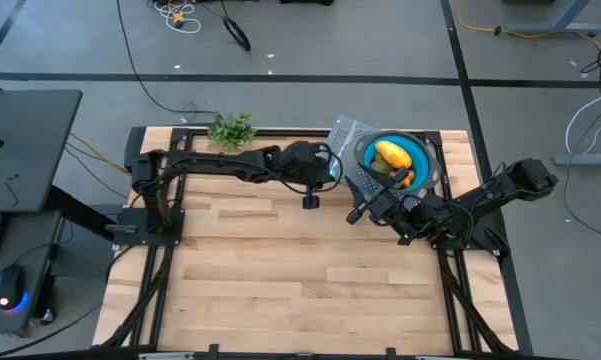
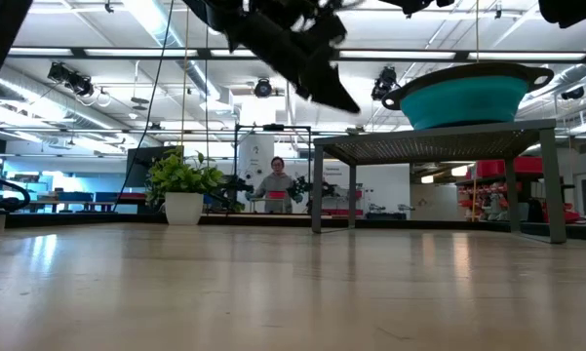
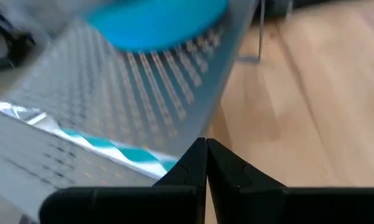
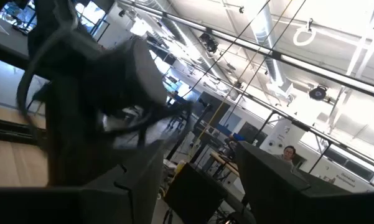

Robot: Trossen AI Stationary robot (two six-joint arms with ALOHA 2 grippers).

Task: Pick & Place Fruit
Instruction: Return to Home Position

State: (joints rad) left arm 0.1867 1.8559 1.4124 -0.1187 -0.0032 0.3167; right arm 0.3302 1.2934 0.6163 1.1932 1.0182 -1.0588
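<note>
Yellow fruit (image 1: 390, 153) lies with a few smaller pieces in the blue strainer bowl (image 1: 421, 150), which we see standing on the metal shelf (image 1: 345, 135) at the back of the wooden surface (image 1: 280, 260). We find the left end effector (image 3: 205, 155) just beside the shelf, raised off the surface, jaws pressed together on nothing. The right end effector (image 1: 358, 213) hangs in front of the shelf, jaws apart and empty.

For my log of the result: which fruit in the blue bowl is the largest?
The yellow oblong fruit: it fills much of the blue bowl, while the orange pieces and darker ones beside it are clearly smaller.
</note>
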